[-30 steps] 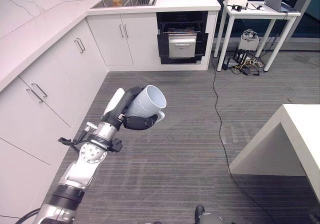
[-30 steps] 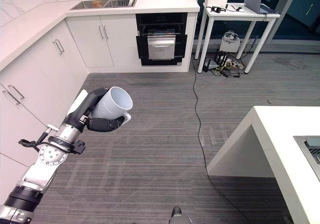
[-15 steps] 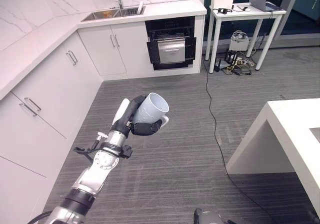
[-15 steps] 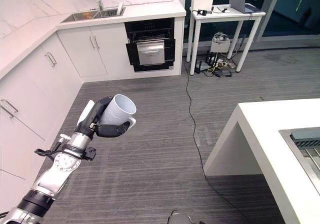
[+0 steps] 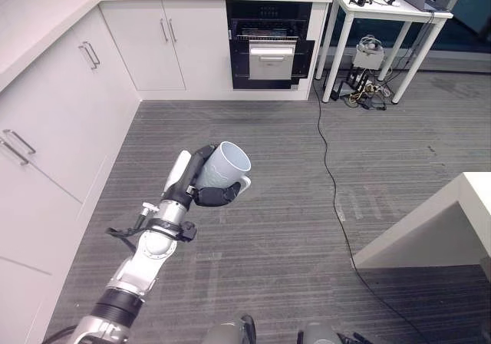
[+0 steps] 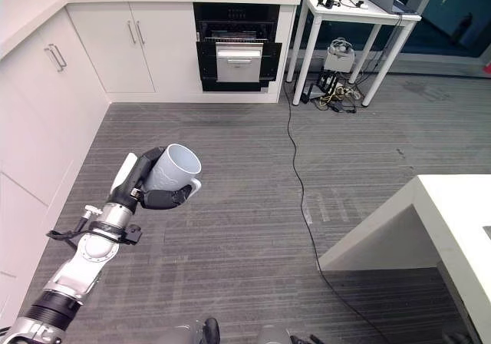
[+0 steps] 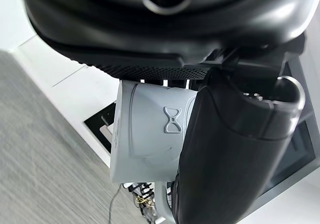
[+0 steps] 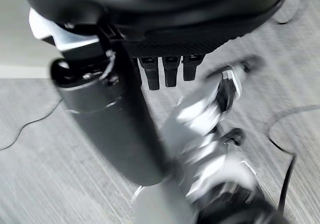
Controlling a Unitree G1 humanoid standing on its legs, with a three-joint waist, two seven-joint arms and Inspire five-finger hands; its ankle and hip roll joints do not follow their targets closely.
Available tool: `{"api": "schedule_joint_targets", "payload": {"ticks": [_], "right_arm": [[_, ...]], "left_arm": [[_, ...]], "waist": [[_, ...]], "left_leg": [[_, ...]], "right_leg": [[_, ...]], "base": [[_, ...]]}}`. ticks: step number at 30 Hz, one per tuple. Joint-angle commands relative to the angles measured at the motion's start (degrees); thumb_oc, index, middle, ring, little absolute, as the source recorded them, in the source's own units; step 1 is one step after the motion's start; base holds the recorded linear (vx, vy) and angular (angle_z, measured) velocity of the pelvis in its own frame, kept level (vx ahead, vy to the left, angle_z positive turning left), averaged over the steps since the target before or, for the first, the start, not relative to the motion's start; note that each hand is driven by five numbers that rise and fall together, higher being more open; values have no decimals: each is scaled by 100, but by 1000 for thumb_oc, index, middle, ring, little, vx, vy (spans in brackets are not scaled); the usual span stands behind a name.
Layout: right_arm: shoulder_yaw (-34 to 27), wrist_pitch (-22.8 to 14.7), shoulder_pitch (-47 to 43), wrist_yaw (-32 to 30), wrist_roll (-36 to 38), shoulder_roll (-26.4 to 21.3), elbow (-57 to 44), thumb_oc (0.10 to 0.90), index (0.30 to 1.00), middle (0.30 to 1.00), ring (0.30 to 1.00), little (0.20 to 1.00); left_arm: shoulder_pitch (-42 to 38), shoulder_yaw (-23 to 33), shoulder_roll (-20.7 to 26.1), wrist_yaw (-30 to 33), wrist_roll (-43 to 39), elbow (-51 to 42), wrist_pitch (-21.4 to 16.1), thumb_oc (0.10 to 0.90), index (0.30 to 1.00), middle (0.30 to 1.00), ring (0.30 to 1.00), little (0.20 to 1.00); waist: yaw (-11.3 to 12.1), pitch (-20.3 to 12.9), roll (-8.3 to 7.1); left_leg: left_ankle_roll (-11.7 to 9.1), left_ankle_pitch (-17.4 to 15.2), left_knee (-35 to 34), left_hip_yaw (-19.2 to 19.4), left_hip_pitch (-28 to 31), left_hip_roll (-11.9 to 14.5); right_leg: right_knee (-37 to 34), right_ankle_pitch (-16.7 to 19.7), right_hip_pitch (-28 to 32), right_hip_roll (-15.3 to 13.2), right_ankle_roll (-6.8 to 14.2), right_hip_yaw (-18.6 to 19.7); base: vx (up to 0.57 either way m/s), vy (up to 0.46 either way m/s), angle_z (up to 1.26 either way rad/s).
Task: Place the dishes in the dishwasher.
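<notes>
fingers [image 5: 219,197] of the left hand [image 5: 201,181] are curled round a smooth pale grey mug [image 5: 225,166], the dark thumb pressed along its side, so the mug is held in the air above the grey ribbed floor [image 5: 261,229], tilted with its round open mouth turned up and to the far right; nothing can be seen inside it, though part of its inside is out of sight. its handle [image 5: 244,182] sticks out on the near right, just past the fingers. in the left wrist view the mug's [image 7: 150,136] wall shows a small raised bow-shaped mark, and its mouth is hidden behind the hand. the right hand [image 8: 120,119] shows in the right wrist view over the floor, its short dark fingers [image 8: 170,71] relaxed and holding nothing. far across the room the dishwasher [image 5: 271,51] sits in the run of white cabinets [image 5: 165,44], its dark door partly open with a steel-fronted rack [image 5: 270,61] pulled forward; what lies in it is too small to tell. a white counter [image 5: 430,229] is cut off at the right edge.
</notes>
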Motion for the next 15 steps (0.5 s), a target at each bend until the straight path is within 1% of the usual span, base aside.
{"api": "schedule_joint_targets", "payload": {"ticks": [1, 2, 3, 4, 5, 6, 7, 8, 10, 11, 12, 13, 14, 15], "right_arm": [[356, -167, -317, 56, -75, 8, -235, 800, 900, 900, 900, 900], [349, -134, -324, 31, -36, 12, -304, 800, 900, 900, 900, 900], [325, -163, -363, 78, -25, 14, -242, 800, 900, 900, 900, 900], [300, -189, -395, 104, -57, 30, -183, 800, 900, 900, 900, 900], [291, -202, -416, 126, -59, 45, -129, 800, 900, 900, 900, 900], [293, -167, -436, 119, 16, 24, -93, 800, 900, 900, 900, 900], [293, -167, -436, 119, 16, 24, -93, 800, 900, 900, 900, 900], [275, -113, -466, 93, 79, 10, -39, 800, 900, 900, 900, 900], [293, -52, -487, 31, 148, -11, -20, 800, 900, 900, 900, 900], [314, -13, -504, 12, 133, -32, -13, 800, 900, 900, 900, 900], [342, -25, -507, 1, 127, -53, 2, 800, 900, 900, 900, 900], [406, -79, -504, -3, 135, -107, 22, 800, 900, 900, 900, 900], [429, -105, -509, -7, 149, -136, 37, 800, 900, 900, 900, 900], [423, -198, -523, -2, 219, -212, 105, 800, 900, 900, 900, 900]], "left_arm": [[-709, 96, -37, 313, 146, -756, -410, 400, 300, 300, 300, 300], [-740, 78, -60, 303, 180, -801, -340, 400, 300, 300, 300, 300], [-762, 39, -75, 344, 221, -792, -320, 400, 300, 300, 300, 300], [-773, 16, -43, 366, 208, -744, -370, 400, 300, 300, 300, 300], [-781, 6, -23, 369, 203, -689, -433, 400, 300, 300, 300, 300], [-792, 17, -15, 296, 163, -673, -454, 400, 300, 300, 300, 300], [-792, 17, -15, 296, 163, -673, -454, 400, 300, 300, 300, 300], [-804, -32, -26, 271, 122, -650, -458, 400, 300, 300, 300, 300], [-778, -90, -83, 296, 157, -672, -435, 400, 300, 300, 300, 300], [-749, -104, -132, 322, 186, -709, -394, 400, 300, 300, 300, 300], [-737, -109, -175, 319, 208, -746, -373, 400, 300, 300, 300, 300], [-722, -101, -224, 307, 226, -841, -323, 400, 300, 300, 300, 300], [-718, -86, -237, 292, 207, -887, -291, 400, 300, 300, 300, 300], [-722, -7, -210, 150, 66, -1013, -194, 400, 300, 300, 300, 300]], "waist": [[-249, -137, 301], [-310, -138, 258], [-408, -92, 139], [-438, -90, 99], [-453, -99, 93], [-451, -132, 102], [-451, -132, 102], [-460, -198, 115], [-471, -265, 130], [-470, -298, 121], [-444, -324, 91], [-396, -314, 68], [-371, -307, 64], [-274, -254, 15]], "left_leg": [[-220, -414, -321, -427, 229, 74], [-237, -517, -321, -476, 336, 40], [-249, -749, -321, -575, 575, -74], [-240, -854, -321, -602, 659, -110], [-238, -916, -321, -611, 714, -108], [-271, -923, -321, -630, 752, -88], [-271, -923, -321, -630, 752, -88], [-333, -893, -321, -653, 837, -38], [-411, -850, -321, -629, 1038, 45], [-484, -740, -321, -562, 1232, 105], [-601, -390, -321, -492, 1421, 145], [-788, 61, 215, -504, 1370, 183], [-849, 217, 572, -534, 1252, 181], [-914, 524, 1766, -567, 518, 192]], "right_leg": [[-2534, 870, 593, 653, -198, -395], [-3370, 950, 498, 522, -214, -436], [-3787, 1256, 123, 192, 21, -264], [-3787, 1394, -51, 101, 125, -92], [-3787, 1429, -107, 101, 154, 14], [-3787, 1329, -17, 165, 94, 49], [-3787, 1329, -17, 165, 94, 49], [-3787, 1274, 64, 236, 28, 73], [-3787, 1174, 181, 291, -73, 70], [-3787, 1081, 263, 294, -147, 35], [-3787, 989, 342, 277, -222, 5], [-3787, 862, 487, 299, -349, -8], [-3787, 817, 549, 316, -406, -6], [-3787, 691, 790, 332, -584, -30]], "base": [[391, -119, 24], [475, -215, 65], [497, -241, 63], [466, -233, 92], [342, -174, 87], [229, -118, 71], [264, -146, 29], [237, -120, 13], [359, -155, 32], [373, -158, 46], [392, -196, 38], [319, -175, 15], [359, -229, 2], [348, -184, 22]]}}
